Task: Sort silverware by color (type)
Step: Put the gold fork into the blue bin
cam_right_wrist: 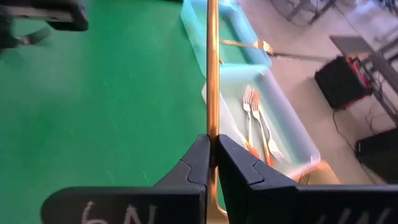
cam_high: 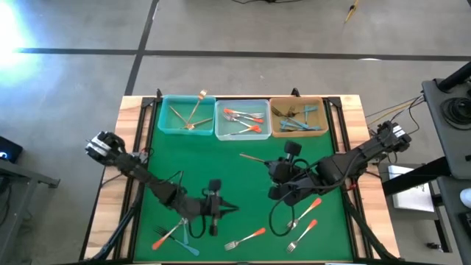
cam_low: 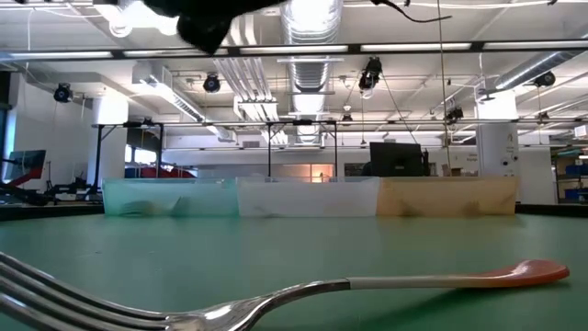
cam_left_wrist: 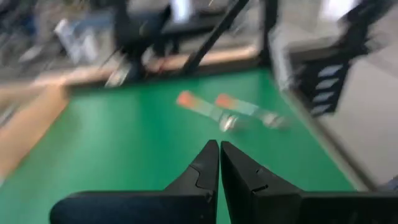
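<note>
The right gripper point(cam_right_wrist: 212, 149) holds a gold fork point(cam_high: 254, 157) pinched between its closed fingers, over the middle of the table. The fork's long axis points far-left, toward the teal bin point(cam_high: 186, 116) where other gold forks lie, though the left arm is nearer to it. The left gripper point(cam_left_wrist: 219, 155) is closed on nothing, near the front.

Three bins, teal point(cam_high: 185, 116), clear point(cam_high: 241, 118) and tan point(cam_high: 298, 118), line the green mat point(cam_high: 199, 162).

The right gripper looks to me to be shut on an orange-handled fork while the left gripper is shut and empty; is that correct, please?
Not quite: the right gripper is shut on a gold fork, not an orange-handled one, as the right wrist view shows. The left gripper is indeed shut and empty.
</note>
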`<state>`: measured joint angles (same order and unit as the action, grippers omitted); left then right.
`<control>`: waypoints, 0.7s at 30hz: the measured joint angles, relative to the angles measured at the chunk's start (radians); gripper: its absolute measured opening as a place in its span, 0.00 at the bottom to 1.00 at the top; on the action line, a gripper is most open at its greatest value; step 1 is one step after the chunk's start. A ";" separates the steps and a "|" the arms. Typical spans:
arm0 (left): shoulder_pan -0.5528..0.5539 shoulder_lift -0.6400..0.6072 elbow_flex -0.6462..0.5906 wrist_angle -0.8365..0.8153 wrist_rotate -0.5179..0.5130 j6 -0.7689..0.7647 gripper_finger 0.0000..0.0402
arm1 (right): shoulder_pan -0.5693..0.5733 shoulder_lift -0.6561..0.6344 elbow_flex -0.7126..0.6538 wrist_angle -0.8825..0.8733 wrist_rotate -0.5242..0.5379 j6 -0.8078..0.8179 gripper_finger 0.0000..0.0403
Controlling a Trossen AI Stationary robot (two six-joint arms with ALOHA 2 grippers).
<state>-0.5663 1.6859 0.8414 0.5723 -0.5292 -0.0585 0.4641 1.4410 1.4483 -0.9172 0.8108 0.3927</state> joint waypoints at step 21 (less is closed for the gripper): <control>0.485 -0.487 -0.373 0.203 0.420 0.022 0.00 | 0.015 -0.005 -0.062 -0.222 0.055 0.248 0.03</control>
<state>-0.0816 1.1984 0.4682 0.7750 -0.1087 -0.0363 0.4791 1.4357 1.3862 -1.1389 0.8661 0.6411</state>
